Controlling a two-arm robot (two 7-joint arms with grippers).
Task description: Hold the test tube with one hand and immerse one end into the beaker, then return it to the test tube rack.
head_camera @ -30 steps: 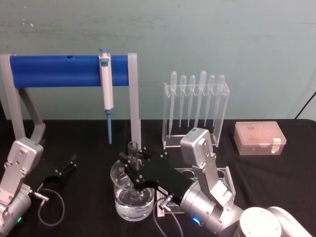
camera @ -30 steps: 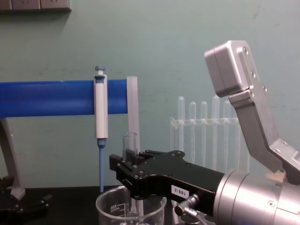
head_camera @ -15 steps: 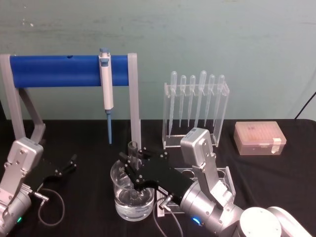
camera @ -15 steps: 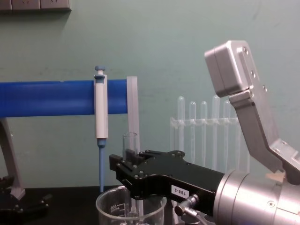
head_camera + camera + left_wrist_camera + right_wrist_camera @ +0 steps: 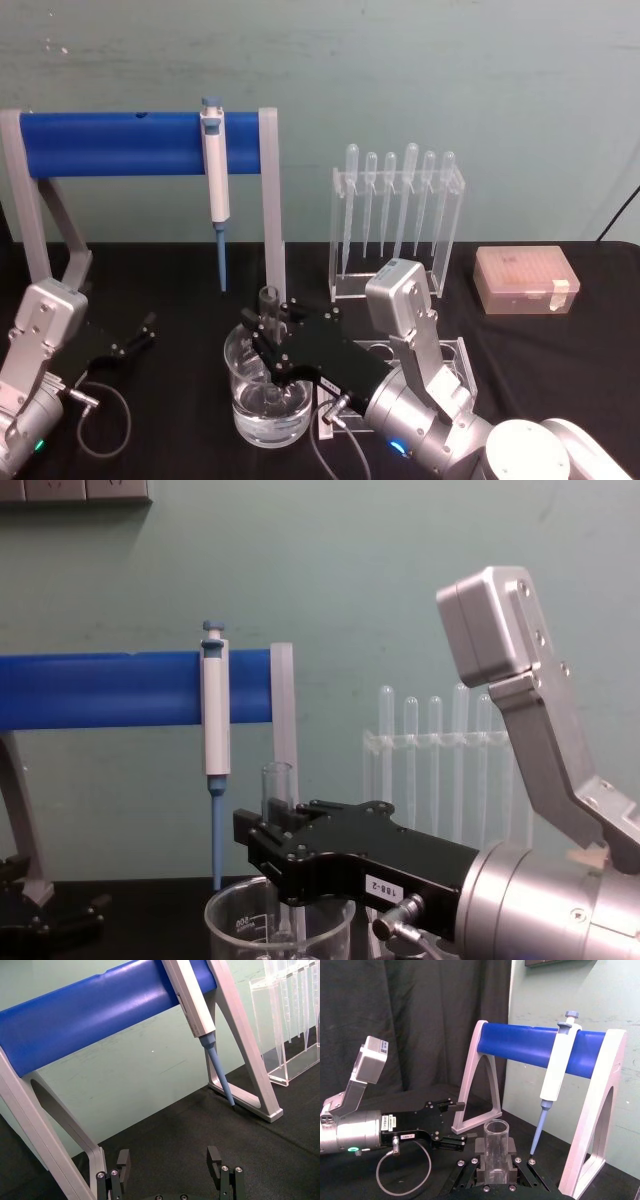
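Observation:
The test tube (image 5: 268, 299) stands upright with its lower end down inside the beaker (image 5: 240, 408), which holds some clear liquid. My right gripper (image 5: 264, 332) is shut on the tube's middle, just above the beaker's rim. From the side, the tube's open top (image 5: 277, 784) rises above the black right gripper (image 5: 268, 848), and the beaker (image 5: 234, 920) sits below it. The right wrist view shows the tube (image 5: 496, 1146) clamped between the fingers (image 5: 480, 1173). My left gripper (image 5: 134, 336) hovers open above the black table at the left, holding nothing (image 5: 170, 1161).
A blue-and-white pipettor (image 5: 215, 181) hangs on the blue bar stand (image 5: 120, 142) behind the beaker. A clear rack of pipettes (image 5: 397, 220) stands at the back right, a pink tip box (image 5: 525, 280) farther right. A clear holder (image 5: 452, 356) lies under my right arm.

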